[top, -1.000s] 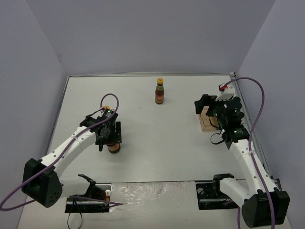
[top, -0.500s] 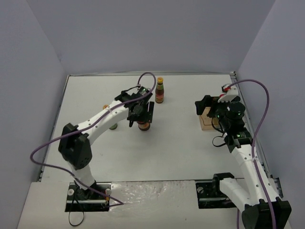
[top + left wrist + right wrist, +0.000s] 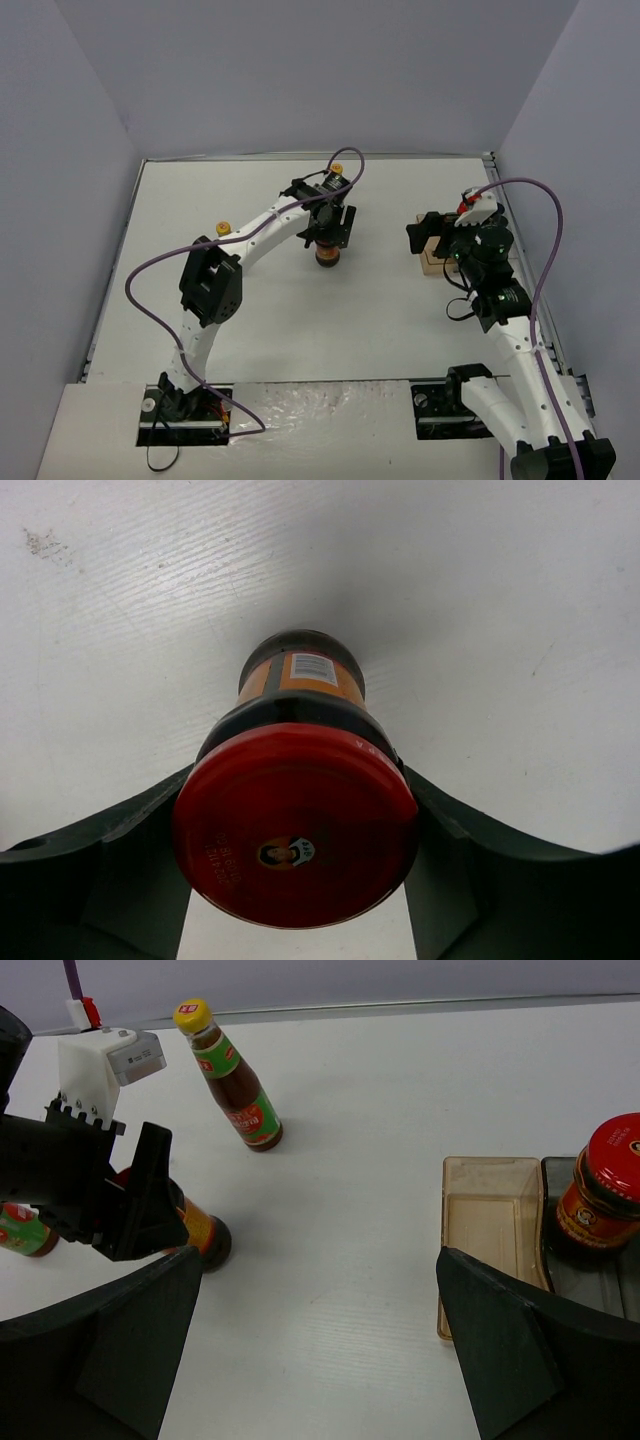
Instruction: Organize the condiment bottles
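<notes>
The left fingers (image 3: pixel 105 865) clench a red-lidded jar (image 3: pixel 295 825) upright by its neck, well left of the tray (image 3: pixel 490 1240), likely bound for it. The right fingers (image 3: pixel 100 1350) hang spread and empty near the tray.

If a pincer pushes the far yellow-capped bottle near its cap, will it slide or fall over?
It would likely tip: the bottle is tall and slim on a narrow base. Pushed low, it may slide instead, since the table looks smooth. It seems rigid, possibly glass, so a fall could break it.
</notes>
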`<move>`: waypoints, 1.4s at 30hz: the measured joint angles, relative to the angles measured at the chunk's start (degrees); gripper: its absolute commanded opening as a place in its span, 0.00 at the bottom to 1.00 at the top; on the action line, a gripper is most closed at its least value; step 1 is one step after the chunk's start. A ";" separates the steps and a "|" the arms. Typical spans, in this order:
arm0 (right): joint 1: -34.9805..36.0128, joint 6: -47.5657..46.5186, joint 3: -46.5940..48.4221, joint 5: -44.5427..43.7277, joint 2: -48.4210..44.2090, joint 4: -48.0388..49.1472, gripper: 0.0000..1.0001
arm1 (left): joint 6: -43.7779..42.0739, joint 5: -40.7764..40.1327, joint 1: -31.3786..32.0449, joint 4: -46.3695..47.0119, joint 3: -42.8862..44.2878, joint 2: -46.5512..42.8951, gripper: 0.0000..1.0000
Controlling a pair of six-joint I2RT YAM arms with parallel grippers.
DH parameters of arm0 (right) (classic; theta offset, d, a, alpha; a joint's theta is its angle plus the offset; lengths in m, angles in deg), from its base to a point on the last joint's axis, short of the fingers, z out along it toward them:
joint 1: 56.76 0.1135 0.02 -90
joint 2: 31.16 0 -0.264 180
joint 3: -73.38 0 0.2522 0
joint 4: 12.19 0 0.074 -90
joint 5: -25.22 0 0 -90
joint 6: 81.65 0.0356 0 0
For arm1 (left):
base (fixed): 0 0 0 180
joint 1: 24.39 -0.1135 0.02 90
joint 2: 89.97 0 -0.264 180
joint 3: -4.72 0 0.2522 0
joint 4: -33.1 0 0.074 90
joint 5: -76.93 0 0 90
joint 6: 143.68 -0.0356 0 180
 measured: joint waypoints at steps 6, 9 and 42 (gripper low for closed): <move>0.45 -0.60 0.00 0.28 1.10 -0.21 1.00 | -0.19 0.16 0.00 -0.43 0.10 -0.10 0.97; 1.09 -1.13 0.00 0.75 1.67 -0.22 1.00 | -0.45 -0.50 0.00 -0.77 0.08 -1.40 0.97; 25.93 -17.18 18.80 4.66 49.22 11.36 1.00 | -10.61 -28.94 -22.61 9.63 -58.52 -85.34 0.97</move>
